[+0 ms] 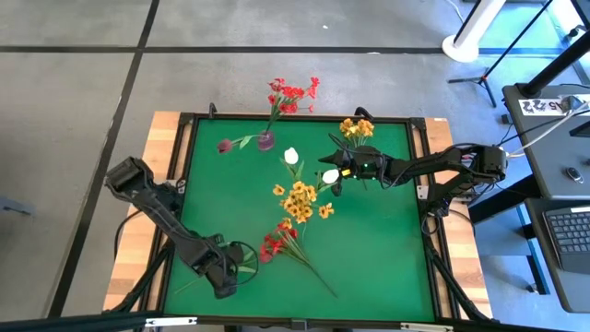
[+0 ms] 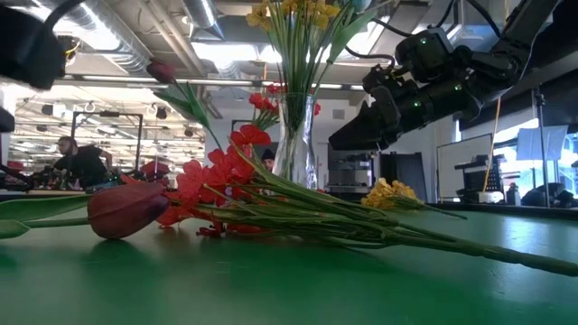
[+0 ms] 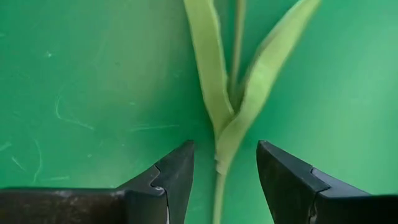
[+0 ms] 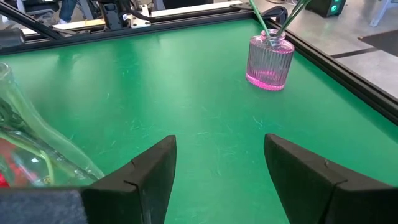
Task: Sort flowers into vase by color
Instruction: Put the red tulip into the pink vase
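Green stem (image 3: 219, 193) between left gripper (image 3: 225, 168) fingers

Legible text: one marking only.
Location: small white rectangular label (image 1: 542, 105) on the dark side desk (image 1: 553, 148) at the right edge of the high view.
Content: dark digits, seen inverted and small; they appear to read "225", though the exact reading cannot be confirmed.
Low view: no readable text, brand or sign.
Left wrist view: no readable text.
Right wrist view: no readable text.
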You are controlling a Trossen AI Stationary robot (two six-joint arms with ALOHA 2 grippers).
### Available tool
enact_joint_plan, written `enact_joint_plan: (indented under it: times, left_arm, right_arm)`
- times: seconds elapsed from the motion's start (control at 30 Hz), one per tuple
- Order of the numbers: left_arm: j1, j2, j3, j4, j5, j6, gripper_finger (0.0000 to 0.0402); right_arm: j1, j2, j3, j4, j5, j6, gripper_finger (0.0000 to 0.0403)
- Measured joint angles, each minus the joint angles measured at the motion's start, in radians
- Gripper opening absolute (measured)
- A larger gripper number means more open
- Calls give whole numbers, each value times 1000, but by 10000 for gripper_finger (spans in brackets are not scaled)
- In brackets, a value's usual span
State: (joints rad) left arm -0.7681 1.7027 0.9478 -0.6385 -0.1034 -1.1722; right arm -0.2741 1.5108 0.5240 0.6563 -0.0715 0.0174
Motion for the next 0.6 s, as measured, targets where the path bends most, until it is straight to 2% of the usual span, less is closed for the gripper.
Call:
enact_joint_plan:
  times: [0.2, 0.3, 0.4, 0.53, 0.6]
  left_arm:
    - [0, 77, 10, -15, -14, 20, 166]
    - [2, 82, 11, -27, -18, 30, 149]
    - [7, 74, 8, -39, -28, 23, 105]
    - [21, 66, 16, -72, -33, 21, 19]
    - [28, 59, 36, -103, -41, 22, 12]
  right_arm:
    - [0, 0, 0, 0, 0, -8, 241]
    - [0, 0, 0, 1, 0, -21, 241]
    - [0, 0, 0, 1, 0, -22, 241]
    - [0, 0, 0, 1, 0, -23, 241]
    - [0, 0, 0, 1, 0, -23, 241]
